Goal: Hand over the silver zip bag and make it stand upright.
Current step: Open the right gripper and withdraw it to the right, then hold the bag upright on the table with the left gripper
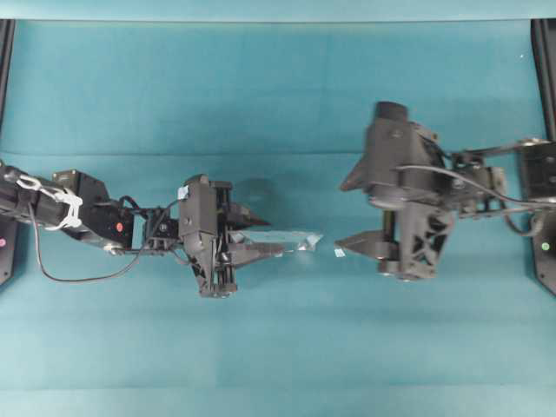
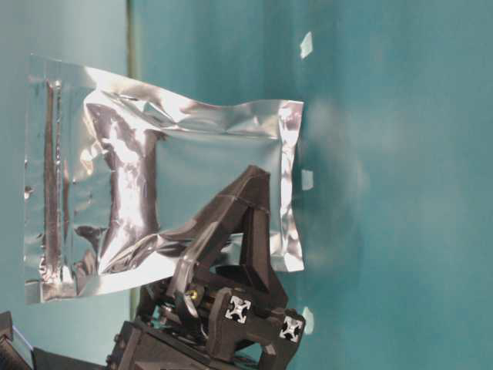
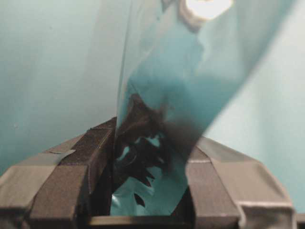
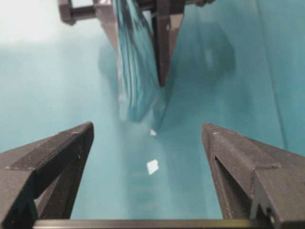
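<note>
Left arm stretched level over teal tabletop [image 1: 261,347], left gripper [image 1: 261,233] clamped on shiny, crinkled silver foil zip bag [image 1: 291,243], held edge-on and projecting beyond fingertips toward the opposite arm. Right arm bent and pulled back, right gripper [image 1: 358,213] spread wide, holding nothing, pointed at bag's free end across a clear gap. Tiny white scraps [image 1: 339,252] on teal surface between grippers, just beside bag's free corner

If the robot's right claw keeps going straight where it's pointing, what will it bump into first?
Probably the silver zip bag. The right gripper is wide open and points straight at the bag's near edge, which the left gripper holds up. Only tiny white scraps lie on the table between, likely beneath its path.
</note>
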